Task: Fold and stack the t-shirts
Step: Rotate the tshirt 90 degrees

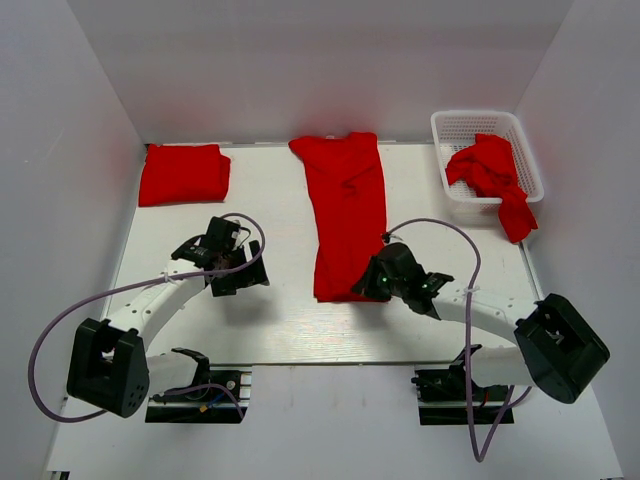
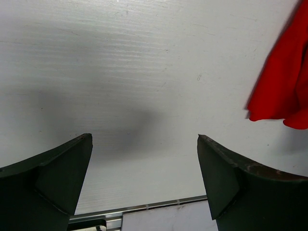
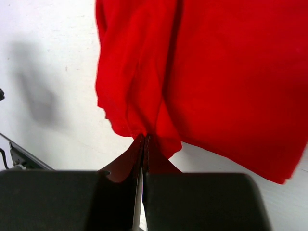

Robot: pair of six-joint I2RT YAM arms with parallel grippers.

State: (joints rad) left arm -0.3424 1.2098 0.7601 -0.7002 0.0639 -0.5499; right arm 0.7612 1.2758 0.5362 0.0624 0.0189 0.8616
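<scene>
A red t-shirt (image 1: 347, 205) lies as a long narrow strip down the middle of the table, folded lengthwise. My right gripper (image 1: 372, 285) is shut on its near hem; in the right wrist view the fingertips (image 3: 145, 138) pinch a bunched fold of the t-shirt (image 3: 216, 72). My left gripper (image 1: 238, 265) hovers to the left of that strip, open and empty. The left wrist view shows the wide-apart left gripper (image 2: 144, 142) over bare table, with the t-shirt's edge (image 2: 284, 86) at the far right. A folded t-shirt (image 1: 184, 173) rests at the back left.
A white lattice basket (image 1: 470, 117) stands at the back right with a crumpled red t-shirt (image 1: 492, 172) spilling over its near rim. White walls close in the back and both sides. The table's metal front rail (image 2: 159, 206) runs just below my left gripper.
</scene>
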